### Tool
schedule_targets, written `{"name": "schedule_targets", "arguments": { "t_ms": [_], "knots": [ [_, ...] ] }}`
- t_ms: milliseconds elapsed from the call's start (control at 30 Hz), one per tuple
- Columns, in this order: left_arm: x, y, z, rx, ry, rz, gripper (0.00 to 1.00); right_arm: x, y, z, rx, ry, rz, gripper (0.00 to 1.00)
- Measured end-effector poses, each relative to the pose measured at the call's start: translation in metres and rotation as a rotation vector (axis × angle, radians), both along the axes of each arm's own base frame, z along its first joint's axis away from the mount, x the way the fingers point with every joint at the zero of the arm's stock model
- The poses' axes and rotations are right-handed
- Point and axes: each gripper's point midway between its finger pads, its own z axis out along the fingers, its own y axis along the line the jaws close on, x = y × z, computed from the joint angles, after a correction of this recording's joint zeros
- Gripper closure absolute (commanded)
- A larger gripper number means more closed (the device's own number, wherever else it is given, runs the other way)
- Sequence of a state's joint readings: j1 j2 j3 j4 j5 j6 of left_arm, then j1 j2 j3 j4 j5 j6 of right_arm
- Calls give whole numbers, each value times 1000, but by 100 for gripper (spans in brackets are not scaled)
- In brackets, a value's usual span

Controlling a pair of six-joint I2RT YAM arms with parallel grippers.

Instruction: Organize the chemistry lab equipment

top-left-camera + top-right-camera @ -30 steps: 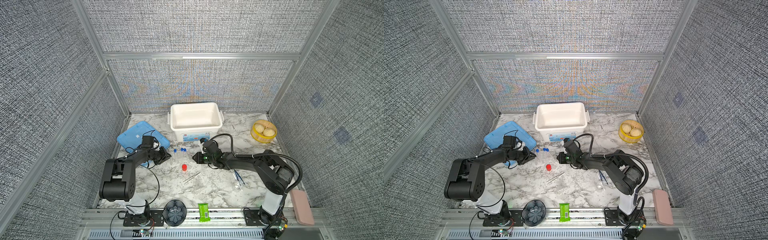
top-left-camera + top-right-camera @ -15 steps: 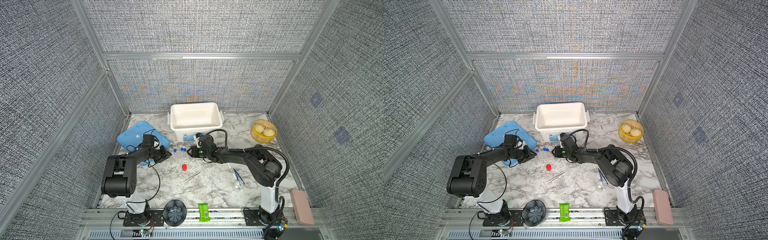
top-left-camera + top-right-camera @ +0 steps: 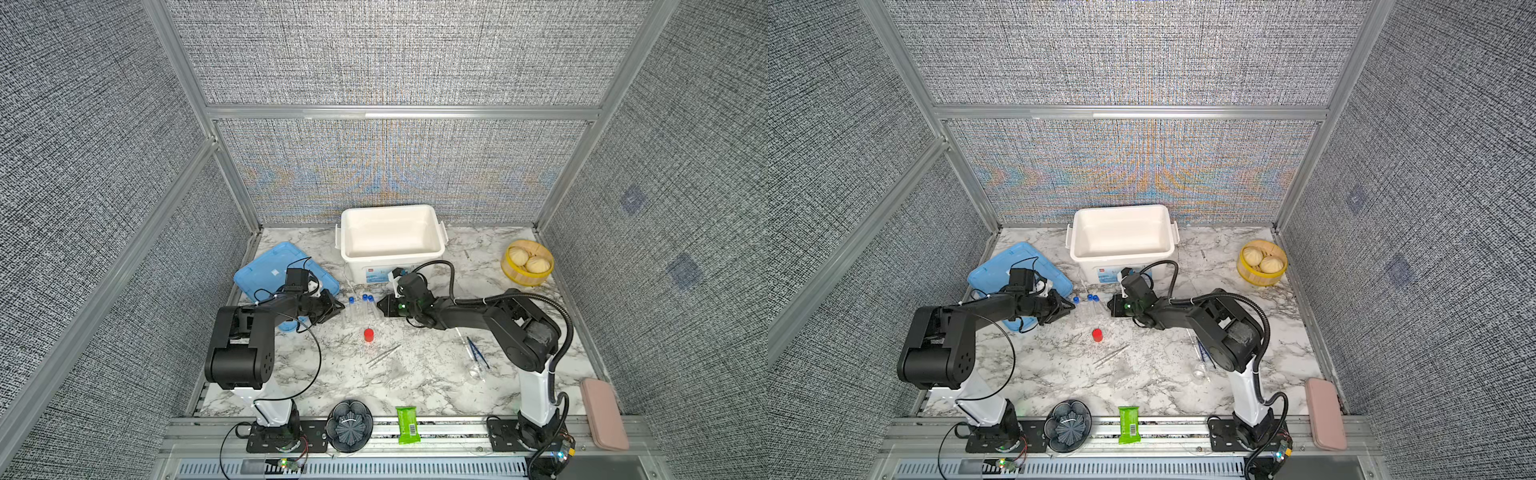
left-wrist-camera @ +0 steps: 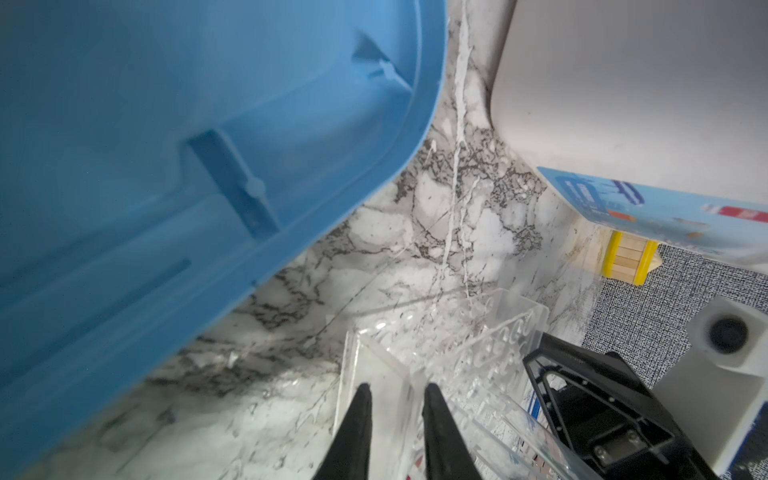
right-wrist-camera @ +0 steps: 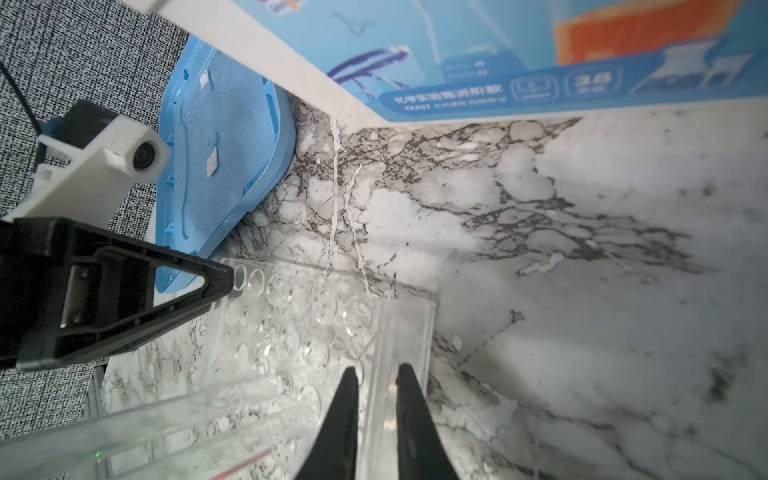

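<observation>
Evidently, left pincer (image 4: 397,388) and right pincer (image 5: 378,369) each astride opposite end walls of the clear rack (image 5: 291,316).

tubes (image 3: 360,306): blue-capped, upright in clear rack (image 5: 316,316) | vial (image 3: 368,335): red-capped, upright, nearby

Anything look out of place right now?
Yes: a green snack packet and a dark fluted bowl sit on the front rail; a bun steamer stands back right. None is lab gear.

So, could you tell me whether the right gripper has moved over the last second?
Yes. In a top view, against the white bin, the right gripper has shifted left, up to the clear rack.
</observation>
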State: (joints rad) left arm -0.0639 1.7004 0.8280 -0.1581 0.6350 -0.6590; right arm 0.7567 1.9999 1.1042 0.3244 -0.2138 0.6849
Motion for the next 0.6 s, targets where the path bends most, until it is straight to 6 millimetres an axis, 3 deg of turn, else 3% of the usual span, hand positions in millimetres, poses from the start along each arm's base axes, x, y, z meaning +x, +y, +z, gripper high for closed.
{"name": "schedule_targets", "arguments": {
  "t_ms": [600],
  "knots": [
    [-5,-1,2,8,-37,-13,79,-46,1,0,-8,45,-3,89]
  ]
}}
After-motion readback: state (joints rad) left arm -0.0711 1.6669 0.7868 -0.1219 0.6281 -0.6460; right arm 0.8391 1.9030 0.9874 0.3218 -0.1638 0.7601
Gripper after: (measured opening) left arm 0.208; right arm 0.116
